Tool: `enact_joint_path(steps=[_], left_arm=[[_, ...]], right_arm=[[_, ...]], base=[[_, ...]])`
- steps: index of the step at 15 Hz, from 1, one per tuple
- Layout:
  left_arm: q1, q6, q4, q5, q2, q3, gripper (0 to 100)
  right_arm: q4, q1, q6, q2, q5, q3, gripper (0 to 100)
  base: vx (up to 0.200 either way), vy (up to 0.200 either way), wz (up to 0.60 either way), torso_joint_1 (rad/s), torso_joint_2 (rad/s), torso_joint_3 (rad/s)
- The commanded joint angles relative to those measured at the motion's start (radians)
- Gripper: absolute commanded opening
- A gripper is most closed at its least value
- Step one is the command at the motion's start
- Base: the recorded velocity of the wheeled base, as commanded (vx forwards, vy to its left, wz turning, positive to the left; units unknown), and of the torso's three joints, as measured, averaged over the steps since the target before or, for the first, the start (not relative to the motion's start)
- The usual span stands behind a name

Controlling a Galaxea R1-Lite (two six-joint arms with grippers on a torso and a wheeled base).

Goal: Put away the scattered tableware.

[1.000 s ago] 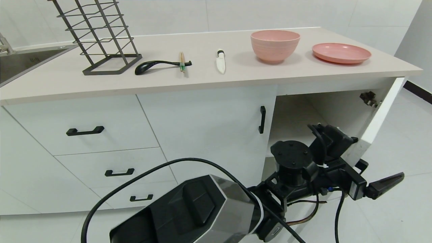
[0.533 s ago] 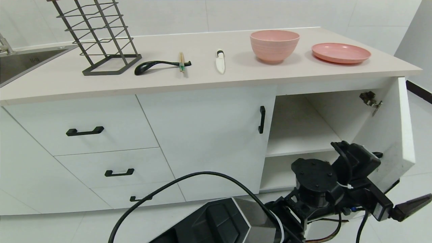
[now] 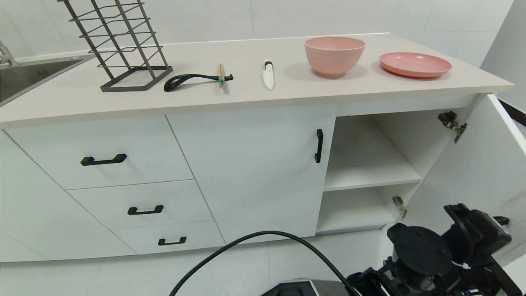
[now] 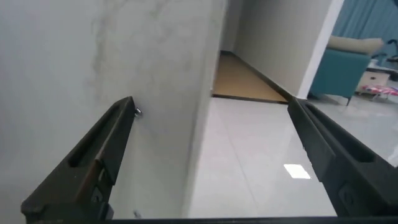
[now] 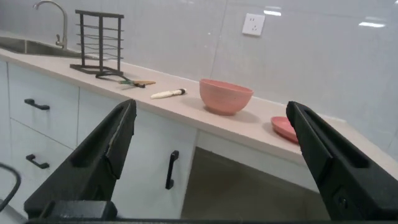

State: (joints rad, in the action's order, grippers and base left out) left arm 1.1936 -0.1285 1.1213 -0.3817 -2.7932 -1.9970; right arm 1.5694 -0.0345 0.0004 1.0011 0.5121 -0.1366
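Sitting on counter (image 3: 246, 96), bowl (image 5: 226, 96) beyond right fingers (image 5: 102, 158)

In the head view the wire rack (image 3: 123, 45) runs out through the top edge at upper left. The sink (image 3: 28, 74) is cut by the left edge, its tap (image 3: 5, 55) only a sliver. The open cabinet door (image 3: 481, 164) leaves through the right edge. A small dark piece (image 3: 502, 220) low on it is mostly hidden behind an arm's wrist (image 3: 423, 255), which is itself cut by the bottom edge at lower right. The chopsticks (image 3: 221, 75) crossing the spoon (image 3: 185, 79) on the bench (image 3: 246, 94) are too small to count. In the right wrist view the plate (image 5: 283, 127) is half hidden behind a finger (image 5: 329, 162) of the right pincer (image 5: 211, 104).
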Motion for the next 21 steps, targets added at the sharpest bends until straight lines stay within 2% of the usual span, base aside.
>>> enact_joint_path(steps=[1,2,3,4,5,7,10,11,12,13,14,15,17,19,21], left_arm=[[0.041,-0.002,0.02,-0.009,-0.042,-0.003,100],[0.049,-0.002,0.028,-0.019,-0.046,-0.003,100],[0.052,-0.003,0.071,-0.062,-0.054,-0.003,100],[0.046,-0.006,0.095,-0.075,-0.052,-0.003,100],[0.001,-0.033,0.143,-0.077,-0.034,-0.003,100],[-0.086,-0.088,0.167,-0.077,0.08,0.021,100],[-0.224,-0.089,0.161,-0.077,0.325,0.36,100],[-0.302,-0.079,0.203,-0.078,0.471,0.596,100],[-0.324,-0.079,0.226,-0.083,0.518,0.67,100],[-0.384,-0.079,0.293,-0.089,0.653,0.851,100],[-0.419,-0.079,0.336,-0.091,0.727,0.936,100],[-0.462,-0.079,0.379,-0.091,0.847,1.06,100],[-0.505,-0.065,0.399,-0.089,1.072,1.299,100],[-0.506,-0.036,0.387,-0.091,1.305,1.531,100],[-0.511,-0.033,0.348,-0.088,1.503,1.721,100]], right_arm=[[0.001,-0.001,-0.019,-0.053,0.002,0.0,100],[0.001,-0.001,-0.023,-0.07,0.002,0.002,100],[0.001,0.001,-0.025,-0.116,0.003,0.009,100],[0.001,0.002,-0.025,-0.133,0.002,0.012,100],[0.001,0.03,-0.022,-0.159,0.002,0.026,100],[-0.042,0.042,-0.02,-0.193,0.002,0.052,100],[-0.15,0.047,-0.019,-0.236,-0.001,0.083,100],[-0.218,0.048,-0.019,-0.268,-0.003,0.094,100],[-0.241,0.047,-0.02,-0.28,-0.003,0.097,100],[-0.308,0.047,-0.02,-0.317,-0.003,0.104,100],[-0.348,0.047,-0.02,-0.334,-0.001,0.109,100],[-0.402,0.047,-0.019,-0.357,-0.003,0.111,100],[-0.471,0.047,-0.019,-0.407,-0.003,0.112,100],[-0.578,0.047,-0.02,-0.483,-0.003,0.121,100],[-0.764,0.05,-0.02,-0.593,-0.004,0.121,100]], base=[[0.0,0.0,0.0,0.0,0.0,0.0],[0.0,0.0,0.0,0.0,0.0,0.0],[0.0,0.0,0.0,0.0,0.0,0.0],[0.0,0.0,0.0,0.0,0.0,0.0],[0.0,0.0,0.0,0.0,0.0,0.0],[0.0,0.0,0.0,0.0,0.0,0.0],[0.0,0.0,0.0,0.0,0.0,0.0],[0.0,0.0,0.0,0.0,0.0,0.0],[0.0,0.0,0.0,0.0,0.0,0.0],[0.0,0.0,0.0,0.0,0.0,0.0],[0.0,0.0,0.0,0.0,0.0,0.0],[0.0,0.0,0.0,0.0,0.0,0.0],[0.0,0.0,0.0,0.0,0.0,0.0],[0.0,0.0,0.0,0.0,0.0,0.0],[0.0,0.0,0.0,0.0,0.0,0.0]])
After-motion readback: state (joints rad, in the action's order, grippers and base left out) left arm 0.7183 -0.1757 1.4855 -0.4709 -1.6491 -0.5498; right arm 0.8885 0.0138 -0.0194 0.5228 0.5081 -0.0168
